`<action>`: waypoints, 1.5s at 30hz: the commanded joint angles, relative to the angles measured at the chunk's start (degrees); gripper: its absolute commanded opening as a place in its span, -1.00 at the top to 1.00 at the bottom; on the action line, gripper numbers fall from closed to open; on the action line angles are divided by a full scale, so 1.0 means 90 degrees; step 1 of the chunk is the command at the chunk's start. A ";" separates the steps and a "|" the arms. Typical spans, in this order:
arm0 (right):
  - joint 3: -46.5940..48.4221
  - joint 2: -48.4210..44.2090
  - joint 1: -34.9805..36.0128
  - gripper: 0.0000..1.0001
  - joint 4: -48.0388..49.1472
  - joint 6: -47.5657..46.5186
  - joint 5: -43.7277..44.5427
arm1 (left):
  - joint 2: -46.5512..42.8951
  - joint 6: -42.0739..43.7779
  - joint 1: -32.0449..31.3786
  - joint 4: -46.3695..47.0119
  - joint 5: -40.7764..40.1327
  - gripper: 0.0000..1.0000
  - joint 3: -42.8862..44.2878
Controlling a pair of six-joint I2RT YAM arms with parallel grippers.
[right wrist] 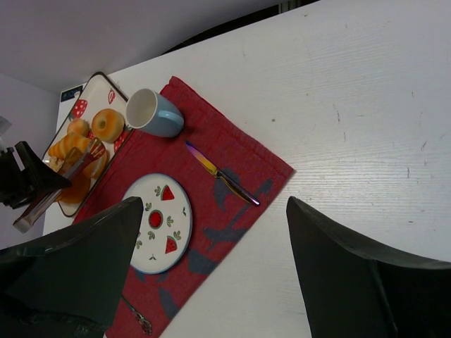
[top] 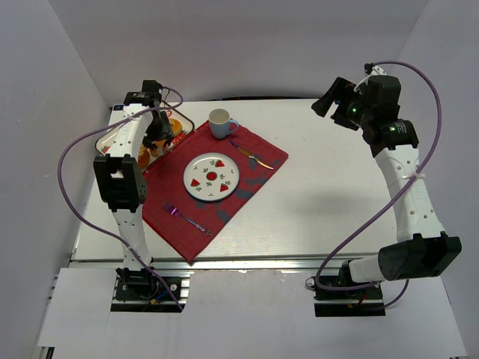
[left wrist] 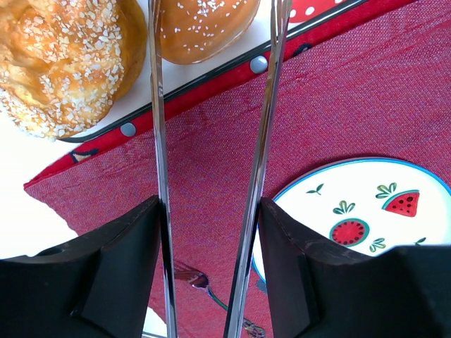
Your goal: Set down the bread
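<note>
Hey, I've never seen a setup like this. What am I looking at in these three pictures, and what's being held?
These are two robot arms bolted at the near edge of a table. One picture looks down from above; the other two come from cameras on each wrist. On the table lie a red cloth placemat, a round white plate with watermelon pictures, a light-blue mug and a tray of baked goods. The left gripper clamps long metal tongs, their blades either side of a small golden-brown seeded bread roll. The right gripper hangs open, holding nothing.
</note>
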 commanded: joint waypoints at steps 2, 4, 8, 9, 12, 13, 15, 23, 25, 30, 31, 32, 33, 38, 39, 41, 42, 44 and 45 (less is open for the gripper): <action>-0.0082 -0.0211 -0.0024 -0.79 0.0303 0.0080 -0.0067 | -0.0298 -0.0002 0.0034 -0.0112 -0.0191 -0.30 -0.0024; -0.0111 -0.0240 -0.0024 -0.79 0.0303 0.0110 -0.0067 | -0.0318 -0.0002 0.0034 -0.0132 -0.0220 -0.30 -0.0082; -0.0169 -0.0298 -0.0033 -0.79 0.0303 0.0129 -0.0067 | -0.0337 -0.0012 0.0034 -0.0142 -0.0171 -0.12 -0.0161; -0.0179 -0.0318 -0.0014 -0.79 0.0312 0.0139 -0.0057 | -0.0337 -0.0012 0.0034 -0.0132 -0.0103 -0.08 -0.0161; -0.0199 -0.0357 -0.0024 -0.79 0.0303 0.0158 -0.0057 | -0.0376 -0.0021 0.0034 -0.0093 0.0024 0.23 -0.0161; -0.0209 -0.0357 -0.0024 -0.79 0.0303 0.0159 -0.0057 | -0.0386 -0.0021 0.0034 -0.0083 0.0044 0.29 -0.0141; -0.0218 -0.0367 -0.0024 -0.79 0.0312 0.0188 -0.0057 | -0.0454 -0.0021 0.0034 -0.0064 0.0092 0.39 -0.0102; -0.0170 -0.0406 -0.0024 -0.79 0.0322 0.0334 -0.0154 | -0.0854 -0.0031 0.0034 -0.0044 0.0132 0.53 0.0132; -0.0150 -0.0406 -0.0014 -0.79 0.0312 0.0334 -0.0164 | -0.1039 -0.0021 0.0014 0.0014 0.0161 0.53 0.0103; -0.0072 -0.0426 -0.0024 -0.79 0.0205 0.0286 -0.0154 | -0.1421 -0.0012 -0.0015 0.0014 0.0219 0.53 0.0064; -0.0053 -0.0435 -0.0014 -0.79 0.0176 0.0266 -0.0145 | -0.1499 -0.0012 -0.0025 0.0014 0.0249 0.53 0.0006; -0.0043 -0.0455 -0.0014 -0.79 0.0156 0.0256 -0.0145 | -0.1703 -0.0031 -0.0044 0.0024 0.0317 0.53 -0.0062; -0.0043 -0.0474 -0.0014 -0.79 0.0108 0.0247 -0.0116 | -0.1840 -0.0041 -0.0074 0.0053 0.0482 0.53 -0.0160; -0.0169 -0.0591 -0.0014 -0.79 0.0019 0.0178 -0.0038 | -0.2582 -0.0099 -0.1037 -0.0093 0.0708 0.49 -0.0863; -0.0199 -0.0611 -0.0014 -0.79 0.0019 0.0178 -0.0037 | -0.2690 -0.0138 -0.1041 -0.0093 0.0708 0.48 -0.0980; -0.0267 -0.0669 -0.0014 -0.79 0.0019 0.0168 0.0002 | -0.2885 -0.0342 -0.1498 0.0023 0.0776 0.42 -0.1417; -0.0287 -0.0689 -0.0024 -0.79 0.0019 0.0168 0.0002 | -0.2983 -0.0421 -0.1606 0.0092 0.0825 0.42 -0.1595; -0.0277 -0.0728 -0.0024 -0.79 -0.0029 0.0159 0.0002 | -0.3266 -0.0596 -0.1870 0.0326 0.0854 0.40 -0.2120; -0.0267 -0.0738 -0.0024 -0.79 -0.0049 0.0168 -0.0018 | -0.3431 -0.0636 -0.1929 0.0491 0.0854 0.40 -0.2307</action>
